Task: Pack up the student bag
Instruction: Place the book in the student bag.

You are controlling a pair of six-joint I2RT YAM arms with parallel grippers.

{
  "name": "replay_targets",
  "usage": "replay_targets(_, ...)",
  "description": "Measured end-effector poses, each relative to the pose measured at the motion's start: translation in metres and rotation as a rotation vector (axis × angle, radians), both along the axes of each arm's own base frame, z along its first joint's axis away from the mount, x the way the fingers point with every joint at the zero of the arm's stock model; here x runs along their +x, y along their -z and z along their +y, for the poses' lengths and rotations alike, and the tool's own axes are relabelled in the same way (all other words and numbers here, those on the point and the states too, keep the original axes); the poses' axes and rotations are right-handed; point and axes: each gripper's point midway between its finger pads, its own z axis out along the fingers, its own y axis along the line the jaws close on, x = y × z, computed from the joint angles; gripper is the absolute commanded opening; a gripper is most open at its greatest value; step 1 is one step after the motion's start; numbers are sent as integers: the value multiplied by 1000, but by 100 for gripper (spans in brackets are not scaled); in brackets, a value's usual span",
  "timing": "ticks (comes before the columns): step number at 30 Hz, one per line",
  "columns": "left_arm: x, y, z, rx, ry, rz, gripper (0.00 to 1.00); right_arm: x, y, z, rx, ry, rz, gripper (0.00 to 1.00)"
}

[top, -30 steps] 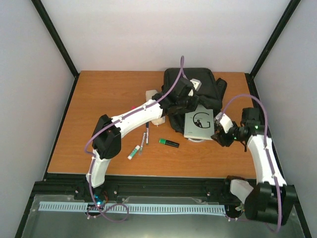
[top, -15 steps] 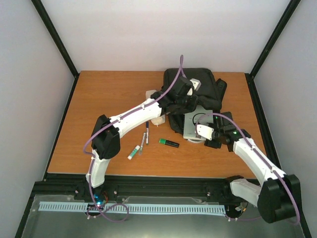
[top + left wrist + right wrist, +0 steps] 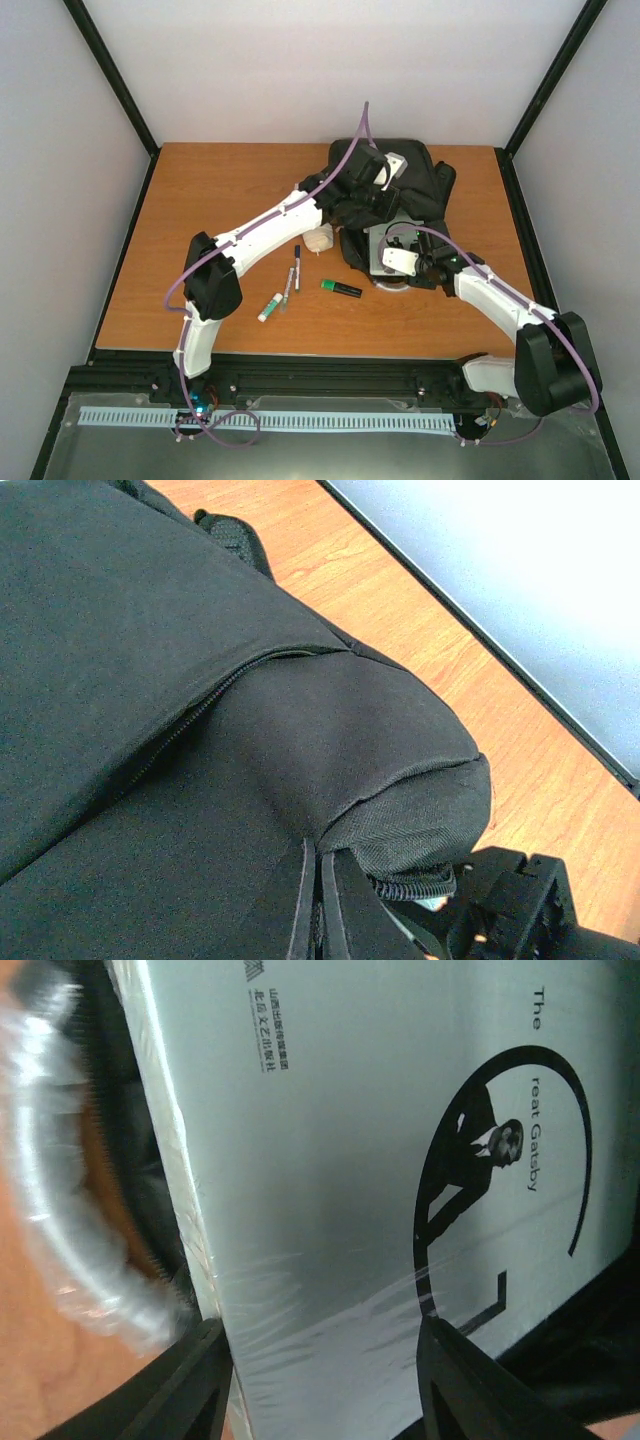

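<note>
Orange table (image 3: 220,190) behind, book (image 3: 350,1160) cover seemingly reads "The Great Gatsby".

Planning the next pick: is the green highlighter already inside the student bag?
No, the green highlighter lies out on the table, on the near side of the student bag.

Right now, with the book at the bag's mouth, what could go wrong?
The book may catch on the student bag's opening edge and jam. The left hand pinches only a fold of fabric; if it slips, the opening could sag shut. The right hand's open fingers could skid off the cover.
</note>
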Motion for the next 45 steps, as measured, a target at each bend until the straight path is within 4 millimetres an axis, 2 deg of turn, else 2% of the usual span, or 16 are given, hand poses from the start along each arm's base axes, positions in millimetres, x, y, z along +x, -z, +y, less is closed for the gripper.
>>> replay_targets(6,-5,-3,-5,-10,46,6,1,24,-5,2,-21,11,-53,43)
replay_targets(18,-12,-2,-13,7,106,3,1,105,-13,12,1,103,-290,41)
replay_targets(22,-12,-4,-13,13,111,-2,1,120,-13,14,2,119,-329,49)
replay_targets(27,-12,-4,-12,19,114,-8,1,110,-16,22,39,84,-270,65)
replay_targets(33,-16,-2,-13,29,127,-8,1,83,-31,28,72,21,-203,70)
replay_targets(36,-19,-1,-14,32,135,-1,1,77,-24,25,41,-1,-168,71)
replay_targets(41,-20,1,-13,40,143,0,1,72,3,20,-31,-26,-100,71)
replay_targets(45,-21,3,-11,54,146,1,1,80,6,19,-55,-20,-117,66)
